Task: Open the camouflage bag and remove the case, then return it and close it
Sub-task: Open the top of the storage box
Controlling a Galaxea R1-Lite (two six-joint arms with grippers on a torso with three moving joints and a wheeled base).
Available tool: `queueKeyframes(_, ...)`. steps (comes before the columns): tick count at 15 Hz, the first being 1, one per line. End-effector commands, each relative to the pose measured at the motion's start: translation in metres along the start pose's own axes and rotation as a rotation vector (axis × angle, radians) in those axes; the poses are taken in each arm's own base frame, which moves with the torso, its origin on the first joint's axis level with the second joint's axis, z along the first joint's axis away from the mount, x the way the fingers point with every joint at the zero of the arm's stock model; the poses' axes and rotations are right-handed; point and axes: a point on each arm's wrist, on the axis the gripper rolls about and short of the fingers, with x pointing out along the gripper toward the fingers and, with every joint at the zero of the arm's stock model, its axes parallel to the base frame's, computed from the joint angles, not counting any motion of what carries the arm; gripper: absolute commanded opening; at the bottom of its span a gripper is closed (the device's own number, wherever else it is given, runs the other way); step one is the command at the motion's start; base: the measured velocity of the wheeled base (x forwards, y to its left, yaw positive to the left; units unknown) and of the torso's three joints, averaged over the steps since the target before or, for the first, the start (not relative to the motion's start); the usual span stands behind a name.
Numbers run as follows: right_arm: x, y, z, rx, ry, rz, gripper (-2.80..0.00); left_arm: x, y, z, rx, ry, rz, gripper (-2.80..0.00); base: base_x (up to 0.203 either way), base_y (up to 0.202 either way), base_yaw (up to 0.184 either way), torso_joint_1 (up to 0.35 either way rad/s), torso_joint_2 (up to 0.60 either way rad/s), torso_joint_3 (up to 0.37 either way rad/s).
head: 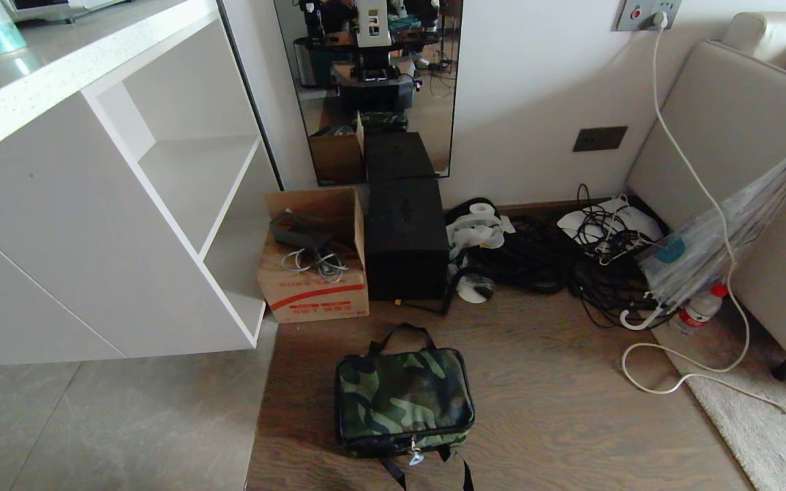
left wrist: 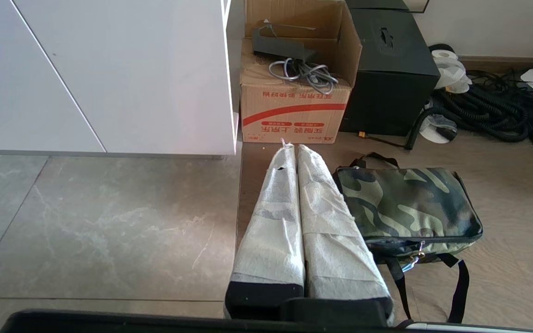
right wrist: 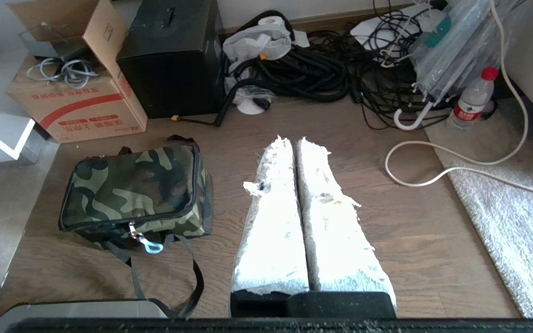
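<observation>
The camouflage bag (head: 403, 399) lies zipped shut on the wooden floor (head: 557, 409), in front of the cardboard box (head: 314, 273). Left pincer (left wrist: 293, 149) and right pincer (right wrist: 294, 141) hover above the floor, fingers pressed together, holding nothing.

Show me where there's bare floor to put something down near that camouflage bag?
Bare wood lies right of the camouflage bag, up to the white cord and rug. Grey tiles left of it are free too. By the wall, the cardboard box, black box and cables crowd together.
</observation>
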Motion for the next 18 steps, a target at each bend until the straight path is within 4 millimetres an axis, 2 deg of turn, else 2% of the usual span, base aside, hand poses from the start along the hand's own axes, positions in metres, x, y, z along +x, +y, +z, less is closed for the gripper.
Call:
queueKeyframes(1,0.0001,0.0000,0.0001,0.000,0.001,0.001,-2.80,0.0007,0.0001,-0.0025,0.000,0.009,0.001,-2.80,0.000,0.000,0.000,0.000,0.00,0.000)
queueKeyframes(13,0.0001,0.0000,-0.0001,0.000,0.002,0.001,-2.80,0.0007,0.0001,-0.0022,-0.005,0.006,0.001,-2.80,0.000,0.000,0.000,0.000,0.00,-0.002)
queueKeyframes(18,0.0001,0.0000,0.0001,0.000,0.001,0.001,-2.80,0.0007,0.0001,-0.0022,-0.006,0.006,0.001,-2.80,0.000,0.000,0.000,0.002,0.00,-0.159)
